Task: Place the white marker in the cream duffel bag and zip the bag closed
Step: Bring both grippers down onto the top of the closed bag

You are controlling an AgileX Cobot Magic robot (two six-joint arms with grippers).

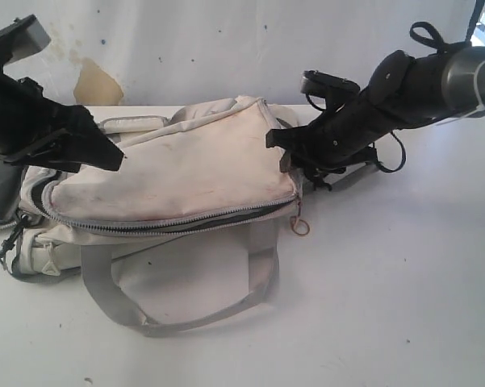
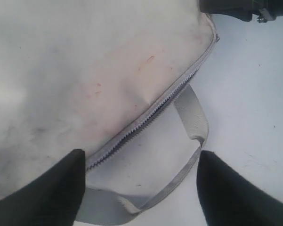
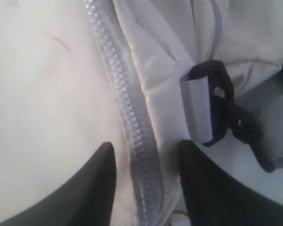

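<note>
On the white table (image 1: 403, 282), left of centre: cream duffel bag (image 1: 177, 173), smudged, lying flat with its zipper (image 1: 186, 219) running along the near edge. Narrow dark slit showing along part of that zipper, widest toward the right end; nothing of the inside readable through it. No sight of the white marker in any view, so no telling whether inside the bag. Grey strap loop (image 1: 177, 318) spilling onto the table on the near side. Wide bare tabletop to the right and near; wall close behind on the far side. Left gripper (image 1: 105, 157) above the bag's left end, jaws spread wide, holding nothing. Right gripper (image 1: 278, 150) at the bag's right edge, jaws apart and straddling the zipper track, just beside a black buckle (image 3: 221, 101) on grey webbing; contact with the fabric not clear.
</note>
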